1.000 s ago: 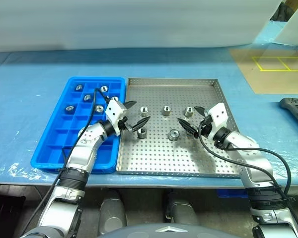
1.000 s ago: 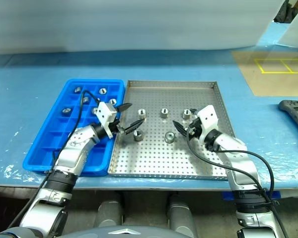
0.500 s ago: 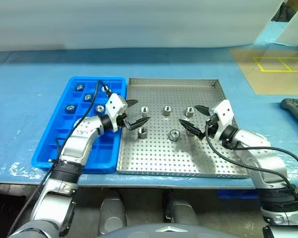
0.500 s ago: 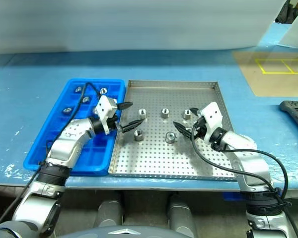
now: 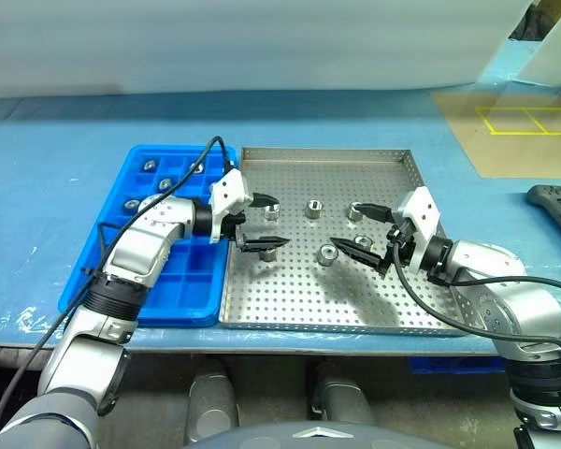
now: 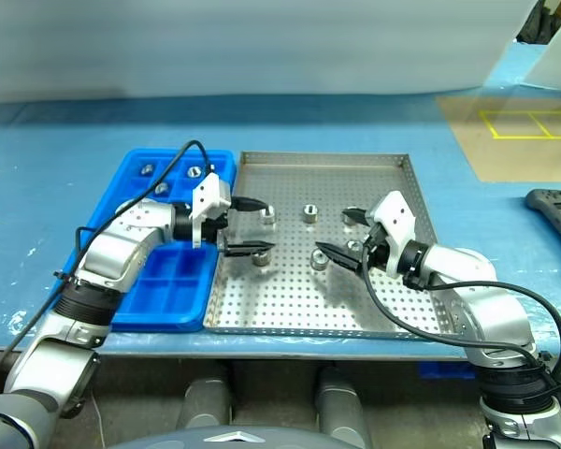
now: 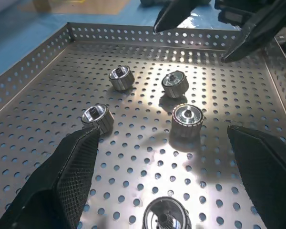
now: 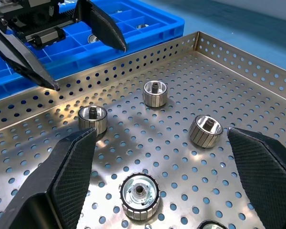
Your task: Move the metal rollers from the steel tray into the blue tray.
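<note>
rollers (image 5: 327,253): six on steel tray (image 5: 393,309), mid frame | blue tray (image 5: 182,299): left, some inside | left claw (image 5: 260,223), right claw (image 5: 362,231): both wide apart, empty, facing across rollers | remote (image 5: 556,201): right edge of counter (image 5: 37,187)

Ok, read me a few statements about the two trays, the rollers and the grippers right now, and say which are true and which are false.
1. The left gripper and right gripper are both open and empty. True.
2. The blue tray sits on the robot's left of the steel tray. True.
3. No metal rollers are left on the steel tray. False: six lie on it.
4. The blue tray holds nothing. False: a few rollers sit in its far compartments.
5. The right gripper hangs over the blue tray. False: it is over the steel tray.
</note>
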{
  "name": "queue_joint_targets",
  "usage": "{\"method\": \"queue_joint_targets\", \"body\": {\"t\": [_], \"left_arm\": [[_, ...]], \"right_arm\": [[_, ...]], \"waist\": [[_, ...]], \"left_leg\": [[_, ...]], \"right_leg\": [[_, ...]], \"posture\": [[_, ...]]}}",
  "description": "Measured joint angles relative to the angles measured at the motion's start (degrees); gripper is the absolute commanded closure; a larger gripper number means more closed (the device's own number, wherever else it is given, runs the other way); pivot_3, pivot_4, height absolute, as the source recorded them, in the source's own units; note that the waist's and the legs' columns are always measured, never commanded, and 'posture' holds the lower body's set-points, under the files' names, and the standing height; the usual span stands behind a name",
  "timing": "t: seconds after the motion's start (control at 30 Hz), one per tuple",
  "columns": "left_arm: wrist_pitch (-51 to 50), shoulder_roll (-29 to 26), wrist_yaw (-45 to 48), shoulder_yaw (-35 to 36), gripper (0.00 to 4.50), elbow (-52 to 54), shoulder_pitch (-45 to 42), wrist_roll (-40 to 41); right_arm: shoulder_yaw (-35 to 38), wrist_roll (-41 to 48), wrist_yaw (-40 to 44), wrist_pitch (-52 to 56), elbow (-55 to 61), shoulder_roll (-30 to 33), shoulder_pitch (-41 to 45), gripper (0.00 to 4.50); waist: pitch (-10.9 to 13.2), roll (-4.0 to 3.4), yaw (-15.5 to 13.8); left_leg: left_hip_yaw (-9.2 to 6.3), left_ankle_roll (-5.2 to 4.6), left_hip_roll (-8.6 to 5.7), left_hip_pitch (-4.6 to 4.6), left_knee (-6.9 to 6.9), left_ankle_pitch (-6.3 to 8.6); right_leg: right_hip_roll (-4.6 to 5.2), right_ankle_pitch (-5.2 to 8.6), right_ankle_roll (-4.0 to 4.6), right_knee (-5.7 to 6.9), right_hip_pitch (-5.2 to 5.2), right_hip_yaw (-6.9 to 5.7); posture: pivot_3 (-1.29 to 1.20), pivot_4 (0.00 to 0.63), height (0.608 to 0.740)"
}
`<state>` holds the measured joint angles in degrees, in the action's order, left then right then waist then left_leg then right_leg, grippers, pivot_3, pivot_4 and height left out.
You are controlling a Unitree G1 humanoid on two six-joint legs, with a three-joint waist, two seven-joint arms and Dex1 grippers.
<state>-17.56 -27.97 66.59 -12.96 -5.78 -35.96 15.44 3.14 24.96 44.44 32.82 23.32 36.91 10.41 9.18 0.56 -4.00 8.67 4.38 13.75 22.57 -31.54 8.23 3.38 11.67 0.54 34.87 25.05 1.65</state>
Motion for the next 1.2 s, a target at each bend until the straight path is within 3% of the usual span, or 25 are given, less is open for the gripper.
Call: {"method": "queue_joint_targets", "body": {"t": [0.33,0.63,0.83,1.2], "left_arm": [[-2.47,-2.17,8.28,-6.89,0.0,-5.51,-4.14,-4.82],[-3.06,-0.85,9.35,-11.56,0.0,-13.02,-9.8,-11.27],[-2.87,2.24,9.47,-12.33,0.0,-16.22,-12.09,-13.1],[-2.83,2.43,11.83,-13.78,0.0,-18.88,-13.63,-16.7]], "right_arm": [[-0.25,-0.02,0.75,0.13,0.11,0.31,-0.52,0.03],[-0.25,1.07,0.23,1.1,0.26,0.03,-0.66,0.03],[-0.25,1.47,-0.14,1.27,0.39,-0.02,-0.66,0.03],[-0.25,2.11,-1.0,1.48,1.64,-0.02,-0.65,0.03]], "waist": [[-0.01,-0.01,-0.02],[-0.01,-0.01,-0.11],[-0.01,-0.01,-0.13],[-0.01,-0.02,-0.13]], "left_leg": [[0.0,0.02,0.0,-0.03,0.0,-0.01],[0.0,0.03,-0.01,-0.09,-0.01,-0.02],[0.0,0.03,-0.01,-0.1,-0.01,-0.02],[0.0,0.02,-0.02,-0.25,-0.01,-0.02]], "right_leg": [[0.0,-0.01,0.01,0.01,-0.02,0.0],[0.01,-0.01,0.02,0.02,-0.12,0.01],[0.0,-0.01,0.02,0.01,-0.14,0.01],[0.01,-0.01,0.03,0.0,-0.29,0.01]], "posture": [[-0.1,0.15,0.74],[-0.11,0.15,0.74],[-0.11,0.15,0.74],[-0.12,0.15,0.74]]}}
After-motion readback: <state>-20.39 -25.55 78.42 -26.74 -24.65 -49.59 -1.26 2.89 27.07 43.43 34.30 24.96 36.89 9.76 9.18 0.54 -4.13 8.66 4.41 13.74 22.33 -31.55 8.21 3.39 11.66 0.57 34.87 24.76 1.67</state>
